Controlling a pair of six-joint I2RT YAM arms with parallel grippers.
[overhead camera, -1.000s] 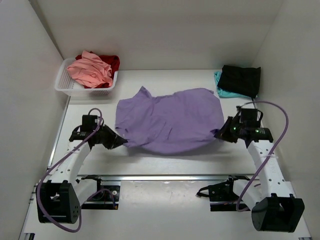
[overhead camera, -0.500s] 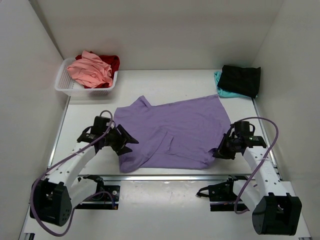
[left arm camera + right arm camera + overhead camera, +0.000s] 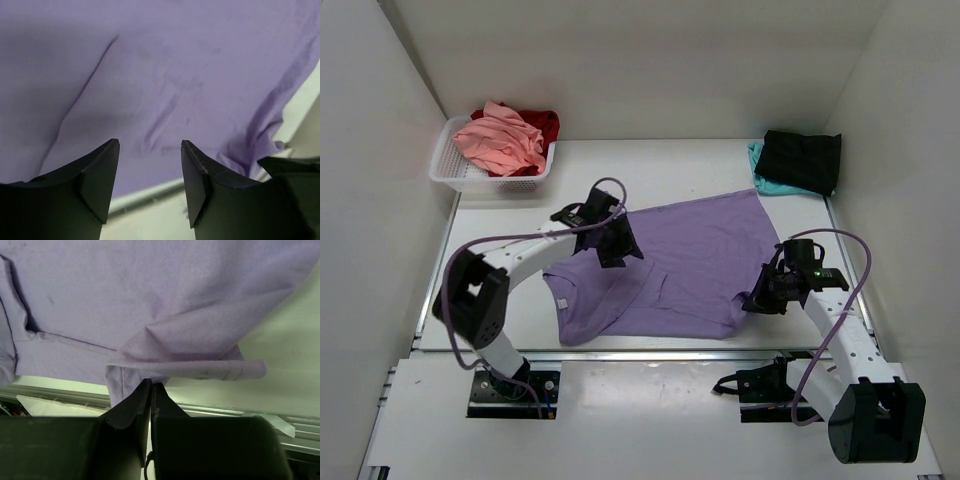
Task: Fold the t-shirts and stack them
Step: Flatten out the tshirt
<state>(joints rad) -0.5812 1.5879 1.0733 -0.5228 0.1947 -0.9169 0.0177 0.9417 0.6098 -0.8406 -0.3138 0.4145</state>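
The lavender-purple t-shirt (image 3: 695, 255) lies spread nearly flat on the middle of the table. My left gripper (image 3: 618, 248) hovers over its back left part, open and empty; in the left wrist view (image 3: 149, 150) the purple cloth (image 3: 175, 70) shows between and beyond the spread fingers. My right gripper (image 3: 753, 300) is at the shirt's near right corner, shut on the hem; in the right wrist view (image 3: 151, 385) the closed jaws pinch a folded bit of purple cloth (image 3: 165, 300).
A white mesh basket (image 3: 448, 168) at the back left holds a salmon-pink shirt (image 3: 500, 142) and a red one (image 3: 546, 122). A folded black shirt (image 3: 802, 160) lies on a teal one (image 3: 758, 182) at the back right. A metal rail (image 3: 650, 353) runs along the table's near edge.
The shirt was pulled toward the near edge and laid flat. My left gripper let go of its near left corner and swung back and right over the shirt. My right gripper keeps its hold.
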